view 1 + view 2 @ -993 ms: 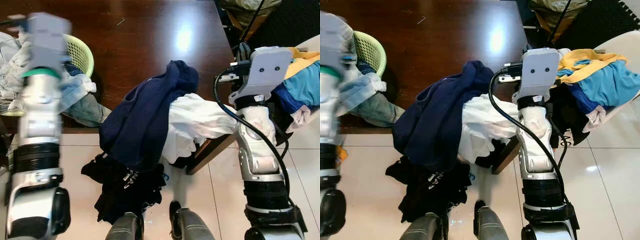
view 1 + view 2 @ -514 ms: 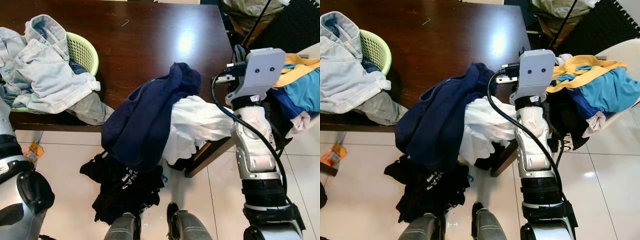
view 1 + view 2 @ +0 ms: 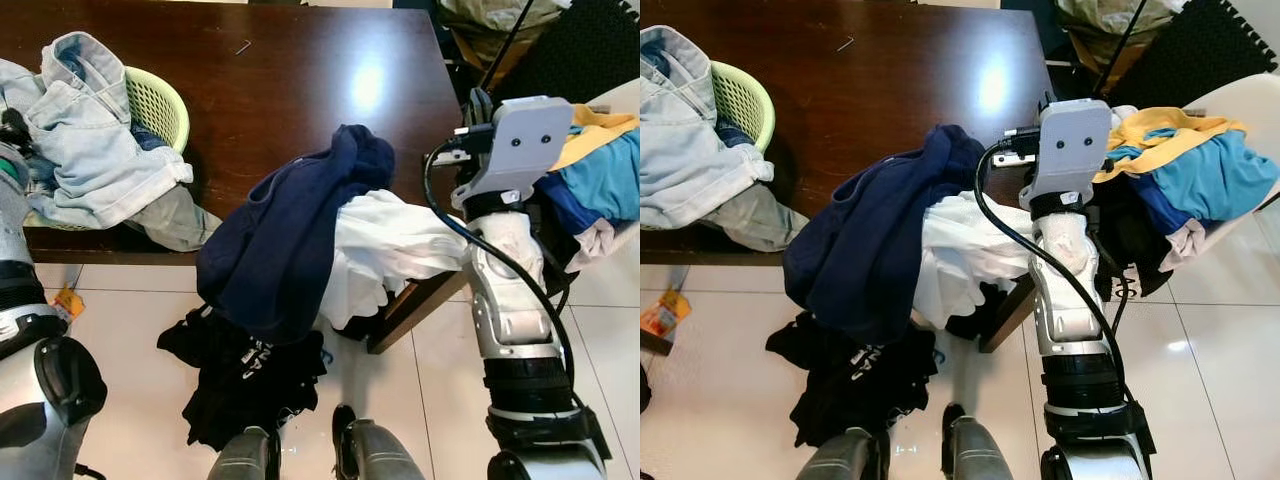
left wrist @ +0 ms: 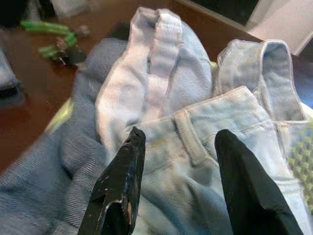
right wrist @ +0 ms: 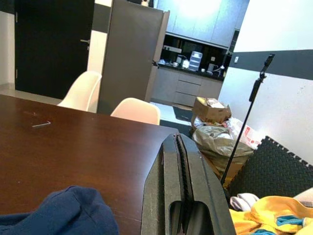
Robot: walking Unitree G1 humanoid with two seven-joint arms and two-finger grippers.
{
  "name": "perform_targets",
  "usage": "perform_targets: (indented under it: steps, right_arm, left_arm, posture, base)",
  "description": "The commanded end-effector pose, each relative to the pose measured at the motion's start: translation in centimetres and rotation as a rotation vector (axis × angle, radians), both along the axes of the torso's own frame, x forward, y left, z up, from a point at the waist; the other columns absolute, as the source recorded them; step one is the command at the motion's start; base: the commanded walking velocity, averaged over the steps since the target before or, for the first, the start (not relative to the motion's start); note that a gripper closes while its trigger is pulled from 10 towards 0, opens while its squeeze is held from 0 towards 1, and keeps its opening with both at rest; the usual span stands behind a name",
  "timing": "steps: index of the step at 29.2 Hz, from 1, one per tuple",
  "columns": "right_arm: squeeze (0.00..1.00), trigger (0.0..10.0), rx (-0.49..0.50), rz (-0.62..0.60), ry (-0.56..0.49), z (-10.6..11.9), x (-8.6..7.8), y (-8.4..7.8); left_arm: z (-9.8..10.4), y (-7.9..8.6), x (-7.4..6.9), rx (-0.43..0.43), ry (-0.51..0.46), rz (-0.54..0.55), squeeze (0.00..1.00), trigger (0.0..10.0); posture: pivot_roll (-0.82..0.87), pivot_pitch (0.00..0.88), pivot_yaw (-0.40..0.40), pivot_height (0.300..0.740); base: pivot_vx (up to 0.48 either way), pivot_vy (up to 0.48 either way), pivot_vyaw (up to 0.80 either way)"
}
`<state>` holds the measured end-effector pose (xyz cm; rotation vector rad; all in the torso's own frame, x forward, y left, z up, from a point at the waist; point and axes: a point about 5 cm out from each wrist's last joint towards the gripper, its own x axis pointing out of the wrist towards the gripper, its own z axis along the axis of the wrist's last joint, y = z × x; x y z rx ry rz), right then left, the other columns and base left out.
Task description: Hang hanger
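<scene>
Cannot pick out a hanger among the heaps of cloth; perhaps buried under one, by judgement only. Closest to any work: left pincer (image 4: 181, 134), spread wide and gripping nothing, poised just above pale denim jeans (image 3: 95, 150); these draped over a green basket (image 3: 160, 100) at the upper left of the head frame, on the dark counter (image 3: 290, 70). A second ago raised and blurred in front of that basket; half a second ago dropped to the lower left; now back at the left edge beside the denim. Reads as a search through the basket, not yet any hanging; task barely begun. Right of centre: right pincer (image 5: 178, 142), pressed shut on nothing, held level over the counter's right edge; unmoved. Between the two: navy hoodie (image 3: 290, 230) and white garment (image 3: 385, 245) spilling over the counter's front edge; black clothes (image 3: 250, 370) on the floor below.
</scene>
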<state>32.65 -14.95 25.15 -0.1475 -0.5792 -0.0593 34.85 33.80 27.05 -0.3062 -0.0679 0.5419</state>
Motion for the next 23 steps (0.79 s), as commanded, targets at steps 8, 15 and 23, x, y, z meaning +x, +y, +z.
perform_targets:
  steps: [8, 15, 23]
  right_arm:
    - [0.0, 10.0, 0.011, 0.006, -0.004, 0.0, 0.0, -0.1]
    - [0.0, 10.0, 0.009, 0.007, -0.004, 0.0, 0.0, -0.1]
    - [0.0, 10.0, 0.009, 0.012, -0.005, 0.0, 0.1, 0.0]
  left_arm:
    - [-2.7, 0.4, 0.4, -0.393, 0.0, -0.109, 0.0, 10.0]
    - [-3.4, 0.1, 0.3, -0.478, 0.036, -0.149, 0.0, 10.0]
    - [-3.8, 1.3, -0.1, -0.433, 0.06, -0.064, 0.0, 0.0]
  posture:
    - [0.02, 0.133, 0.004, 0.74]
    - [0.02, 0.136, 0.004, 0.74]
    - [0.02, 0.131, 0.0, 0.74]
  base:
    - [0.0, 0.0, 0.0]
    - [0.0, 0.0, 0.0]
    - [0.0, 0.0, 0.0]
